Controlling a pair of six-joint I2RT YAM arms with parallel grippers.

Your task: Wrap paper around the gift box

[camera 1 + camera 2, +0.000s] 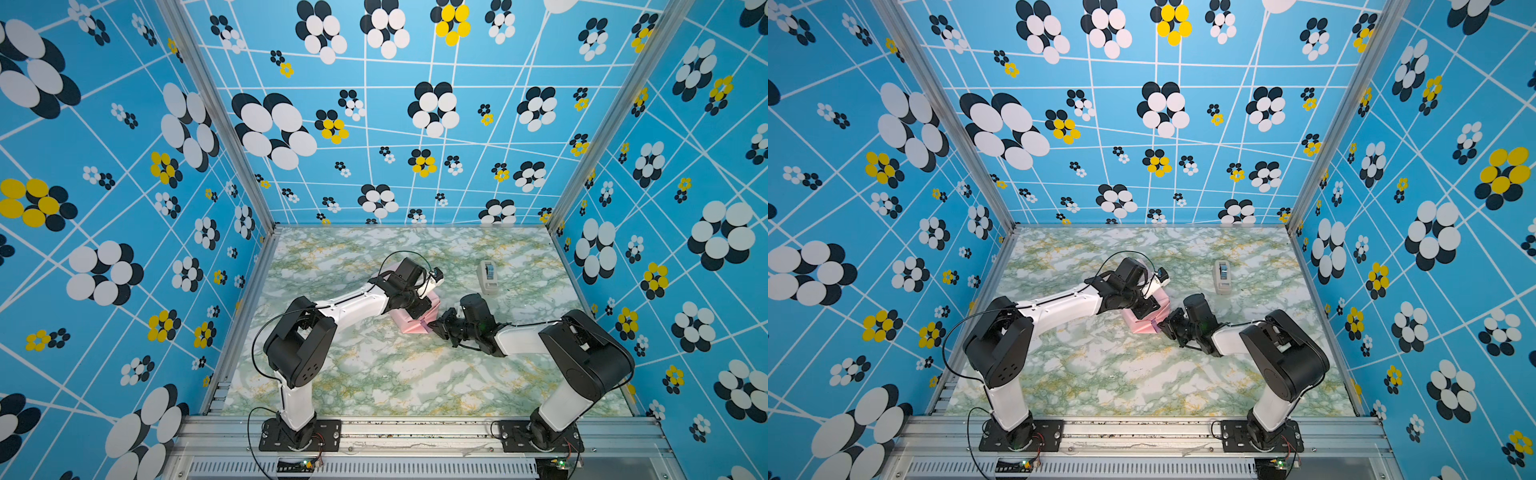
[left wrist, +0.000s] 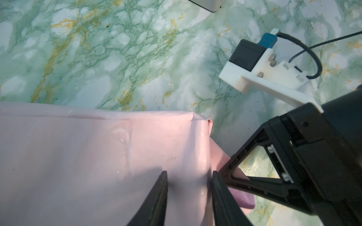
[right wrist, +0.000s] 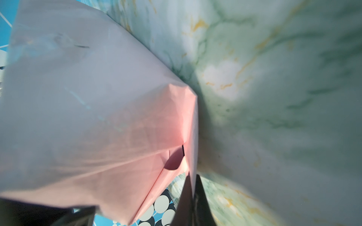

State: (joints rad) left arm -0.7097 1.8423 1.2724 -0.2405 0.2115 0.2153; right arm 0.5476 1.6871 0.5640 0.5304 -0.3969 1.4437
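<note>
The paper (image 1: 412, 323) is folded pale-pink face outward around a boxy shape that sits about the middle of the bench (image 1: 374, 374). The gift box itself is covered. A thin dark sliver in a fold gap in the right wrist view may be its corner, but the picture is too blurred to be sure.

The left gripper (image 2: 189, 177) comes down from above onto the parcel's top face, close to the edge on the right arm's side. Its jaws stand partly spread, and flat pink paper shows in the gap between its fingertips (image 2: 162, 187). Nothing is pinched there.

At the parcel's near right corner a loose flap sticks out, with a bit of its lilac face showing in the left wrist view. The right gripper (image 1: 434, 326) reaches in low from the right, and its jaws are pressed together on the edge of that flap. In the left wrist view its tip lies just beside the left gripper's outer finger.

A white-grey tape dispenser (image 1: 488, 276) stands apart from the parcel, further toward the bench's far right corner.
</note>
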